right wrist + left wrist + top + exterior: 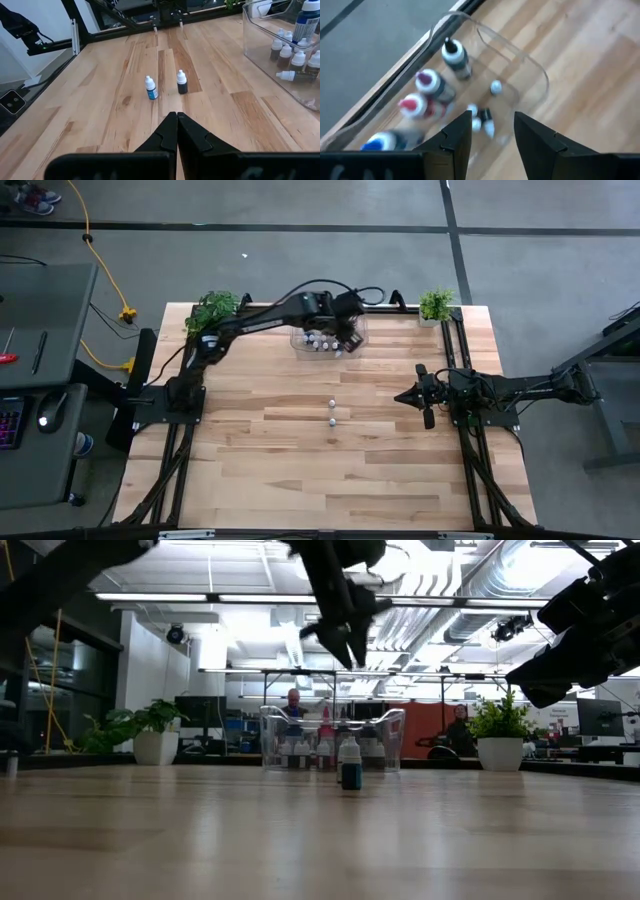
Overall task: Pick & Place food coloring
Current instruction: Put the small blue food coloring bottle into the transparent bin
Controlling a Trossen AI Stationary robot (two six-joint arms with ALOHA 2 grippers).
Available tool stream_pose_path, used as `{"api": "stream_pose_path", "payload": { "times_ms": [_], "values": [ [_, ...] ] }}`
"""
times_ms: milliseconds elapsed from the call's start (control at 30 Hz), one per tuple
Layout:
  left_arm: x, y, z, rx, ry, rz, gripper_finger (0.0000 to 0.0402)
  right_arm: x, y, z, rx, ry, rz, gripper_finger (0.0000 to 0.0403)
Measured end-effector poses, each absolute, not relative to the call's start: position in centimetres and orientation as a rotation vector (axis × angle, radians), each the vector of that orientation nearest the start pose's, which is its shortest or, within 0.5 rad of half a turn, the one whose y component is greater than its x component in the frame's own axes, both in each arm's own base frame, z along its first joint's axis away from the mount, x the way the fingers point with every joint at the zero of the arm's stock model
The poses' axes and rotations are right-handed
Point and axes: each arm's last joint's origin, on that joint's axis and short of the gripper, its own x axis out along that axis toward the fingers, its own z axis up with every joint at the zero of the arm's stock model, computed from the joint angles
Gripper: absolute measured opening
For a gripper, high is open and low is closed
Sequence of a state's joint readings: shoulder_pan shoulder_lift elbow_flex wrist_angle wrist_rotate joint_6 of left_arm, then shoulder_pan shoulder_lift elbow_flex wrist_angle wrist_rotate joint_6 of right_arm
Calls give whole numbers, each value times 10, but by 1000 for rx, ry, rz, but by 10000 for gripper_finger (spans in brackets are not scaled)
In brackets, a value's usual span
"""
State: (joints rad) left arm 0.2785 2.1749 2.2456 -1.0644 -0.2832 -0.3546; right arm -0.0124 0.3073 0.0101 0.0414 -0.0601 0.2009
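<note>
Most bottles (456, 59) sit in the bin (535, 70) right under my left gripper (492, 135), whose fingers (457, 137) hang apart and empty above it. In the left wrist view I see four larger ones standing along the bin's far wall, with dark, purple, red and blue caps, and a few small ones (487, 122) loose just past my fingertips, at least one on its side. Two more small bottles, one blue (151, 88) and one dark (182, 82), stand upright and close together on the open table (270, 460), straight ahead of my right gripper (173, 131), whose fingers are pressed together with nothing between them.

Judging from this, those two are what remains to fetch. The trouble I expect:

- They stand so near each other that closing on one may knock the other over, and a toppled bottle would likely roll.
- They are tiny, so a slightly off-centre pinch could squirt one out sideways.
- Pulling my left gripper away carelessly could catch the bin's rim and shift it.
- A later drop into the bin may topple the standing bottles there.
</note>
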Motion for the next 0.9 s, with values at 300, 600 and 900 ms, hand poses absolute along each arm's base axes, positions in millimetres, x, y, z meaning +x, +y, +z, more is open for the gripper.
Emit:
{"api": "stream_pose_path", "payload": {
  "times_ms": [300, 600, 900],
  "values": [
    [397, 83, 363, -270, 1076, 538, 141, 114, 0, 144, 209, 260, 21, 0],
    [390, 22, 361, -225, 1223, 287, 141, 114, 0, 145, 209, 260, 21, 0],
    [403, -27, 322, -93, 1270, 89, 140, 114, 0, 145, 209, 259, 21, 0]
  ]
}}
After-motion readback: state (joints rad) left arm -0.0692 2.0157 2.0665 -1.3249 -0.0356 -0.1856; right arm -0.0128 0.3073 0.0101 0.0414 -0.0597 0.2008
